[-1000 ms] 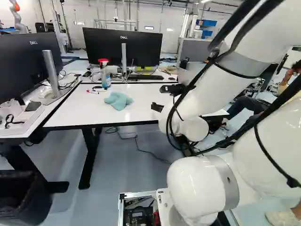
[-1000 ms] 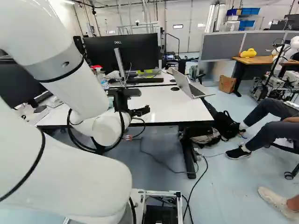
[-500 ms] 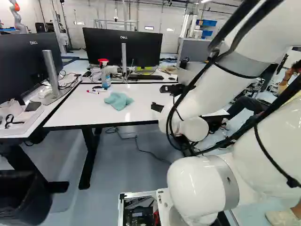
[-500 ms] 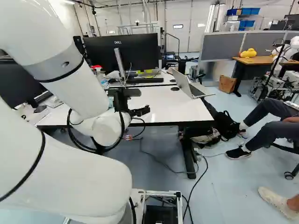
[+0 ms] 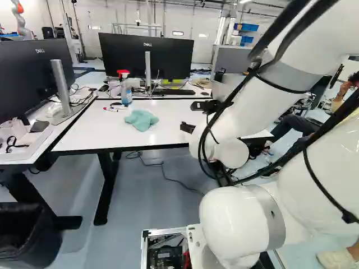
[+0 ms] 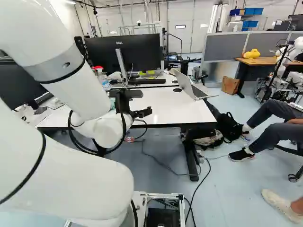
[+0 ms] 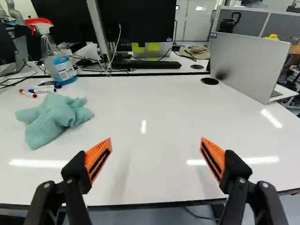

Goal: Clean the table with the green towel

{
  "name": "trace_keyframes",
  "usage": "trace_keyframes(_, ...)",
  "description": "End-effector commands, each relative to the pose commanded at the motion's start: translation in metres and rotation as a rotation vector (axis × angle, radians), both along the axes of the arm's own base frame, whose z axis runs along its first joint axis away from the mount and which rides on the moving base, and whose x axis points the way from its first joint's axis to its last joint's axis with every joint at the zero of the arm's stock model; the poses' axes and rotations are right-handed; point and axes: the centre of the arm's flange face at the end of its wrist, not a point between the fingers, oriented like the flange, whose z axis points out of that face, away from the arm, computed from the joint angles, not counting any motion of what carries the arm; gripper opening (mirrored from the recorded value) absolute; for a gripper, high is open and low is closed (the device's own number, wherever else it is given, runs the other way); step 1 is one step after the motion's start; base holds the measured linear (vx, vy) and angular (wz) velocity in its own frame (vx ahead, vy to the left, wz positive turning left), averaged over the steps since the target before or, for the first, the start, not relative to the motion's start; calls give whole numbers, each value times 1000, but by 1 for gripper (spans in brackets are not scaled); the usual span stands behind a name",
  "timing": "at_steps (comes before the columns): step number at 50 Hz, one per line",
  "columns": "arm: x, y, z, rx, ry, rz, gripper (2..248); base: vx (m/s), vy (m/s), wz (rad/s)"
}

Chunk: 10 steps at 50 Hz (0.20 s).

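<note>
In the left base view the gripper hangs over the near edge of the white table, right of the crumpled green towel. Seen from the wrist, the gripper has its two orange-padded fingers wide apart, with only bare tabletop between them. There the towel lies bunched up beyond the finger on its side, apart from it. The arm hides most of the towel in the right base view.
Near the towel stand a spray bottle and two markers. An open laptop stands at the table's other side. Monitors rise behind. A black bin is on the floor; another robot stands far right.
</note>
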Motion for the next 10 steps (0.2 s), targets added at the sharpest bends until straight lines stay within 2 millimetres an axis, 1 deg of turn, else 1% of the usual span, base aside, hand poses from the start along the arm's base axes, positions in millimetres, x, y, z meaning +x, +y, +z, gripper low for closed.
trace_keyframes(10,0,0,0,0,0,0,247,0,0,0)
